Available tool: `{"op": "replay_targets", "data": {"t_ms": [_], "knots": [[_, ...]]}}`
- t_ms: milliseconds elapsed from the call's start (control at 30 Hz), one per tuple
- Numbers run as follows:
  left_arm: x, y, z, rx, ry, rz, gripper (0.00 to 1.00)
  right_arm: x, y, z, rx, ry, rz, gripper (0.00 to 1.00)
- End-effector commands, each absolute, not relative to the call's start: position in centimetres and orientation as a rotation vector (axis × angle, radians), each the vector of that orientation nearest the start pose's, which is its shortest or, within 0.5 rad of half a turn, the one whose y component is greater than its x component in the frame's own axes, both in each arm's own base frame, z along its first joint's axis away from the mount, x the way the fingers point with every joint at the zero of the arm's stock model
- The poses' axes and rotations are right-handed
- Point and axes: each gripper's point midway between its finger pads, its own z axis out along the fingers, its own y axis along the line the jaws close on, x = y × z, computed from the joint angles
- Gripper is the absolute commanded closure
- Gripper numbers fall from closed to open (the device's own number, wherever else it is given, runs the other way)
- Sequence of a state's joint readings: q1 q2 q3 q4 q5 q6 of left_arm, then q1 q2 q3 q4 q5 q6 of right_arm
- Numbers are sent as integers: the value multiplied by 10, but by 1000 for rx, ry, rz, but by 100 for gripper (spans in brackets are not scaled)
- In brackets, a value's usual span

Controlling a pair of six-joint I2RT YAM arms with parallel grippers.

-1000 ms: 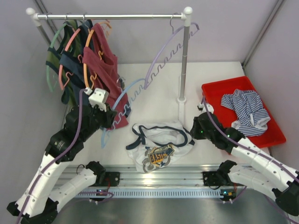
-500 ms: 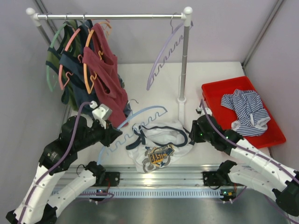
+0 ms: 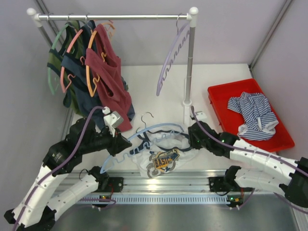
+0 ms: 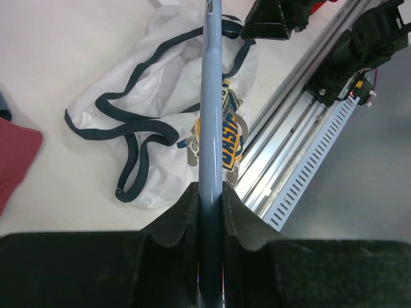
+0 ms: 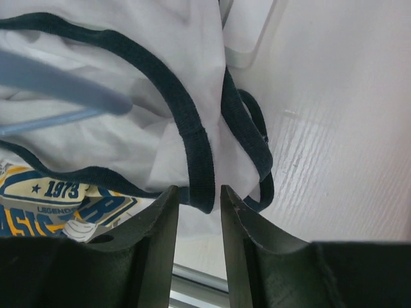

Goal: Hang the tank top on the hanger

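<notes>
While left tool (image 4: 210, 192) pinches hanger (image 4: 210, 96), long axis crosswise, hook (image 3: 147, 116) rearward

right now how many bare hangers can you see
2: the lilac hanger at the right end of the rail; the light-blue hanger in the left jaws, over the tank top. More may hide among hung clothes.

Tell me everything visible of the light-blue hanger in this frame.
The thin light-blue plastic hanger has notched, wavy arms and a small metal hook at its middle. It looks smooth and rigid. The left tool is shut on one arm near its end, holding the hanger roughly level, well above the table. The rest reaches across the crumpled white tank top with navy trim. It does not touch the fabric. Nothing hangs on it yet.
</notes>
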State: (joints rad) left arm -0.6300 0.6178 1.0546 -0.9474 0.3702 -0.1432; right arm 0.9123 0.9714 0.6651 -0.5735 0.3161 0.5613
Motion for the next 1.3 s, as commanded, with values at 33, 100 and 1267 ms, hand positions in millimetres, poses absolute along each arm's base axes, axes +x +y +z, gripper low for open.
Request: {"op": "replay_targets", "data": {"t_ms": [33,100,1267], "knots": [[106,-175,289,798,1959,-885,100,195,180,117,-238,2347,245,67],[105,-178,283,818,1980,-879,100,195,180,117,-245,2353,236,67],[137,-229,268,880,1818,-942,100,192,197,175,-241,2286,366,99]]}}
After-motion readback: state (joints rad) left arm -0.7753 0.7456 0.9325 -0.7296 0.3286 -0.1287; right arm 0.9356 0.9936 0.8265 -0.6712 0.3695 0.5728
